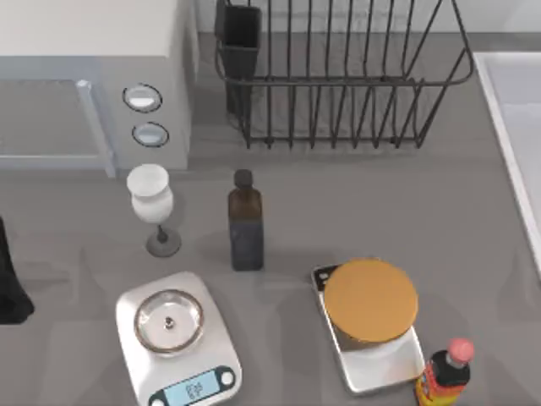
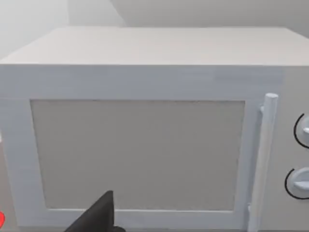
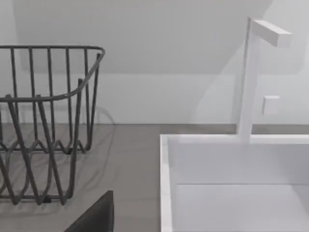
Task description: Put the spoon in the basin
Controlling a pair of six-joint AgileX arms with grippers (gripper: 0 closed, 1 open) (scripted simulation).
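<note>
The spoon is out of view. The basin (image 1: 516,118) is the pale rectangular sink with a raised rim at the table's right edge. In the right wrist view the basin (image 3: 165,183) lies just ahead, with a white tap (image 3: 247,77) standing at its back. A dark part of my right gripper (image 3: 96,215) shows low in that view, short of the basin's near corner. My left arm (image 1: 10,288) sits at the table's far left edge, and a dark part of my left gripper (image 2: 96,215) faces the microwave door (image 2: 137,154).
A white microwave (image 1: 93,76) fills the back left and a black wire dish rack (image 1: 338,76) the back middle. A white goblet (image 1: 150,203), a dark bottle (image 1: 245,224), a round-pan scale (image 1: 173,330), an orange-lidded jar (image 1: 370,300) on a second scale, and a red-capped bottle (image 1: 446,372) stand in front.
</note>
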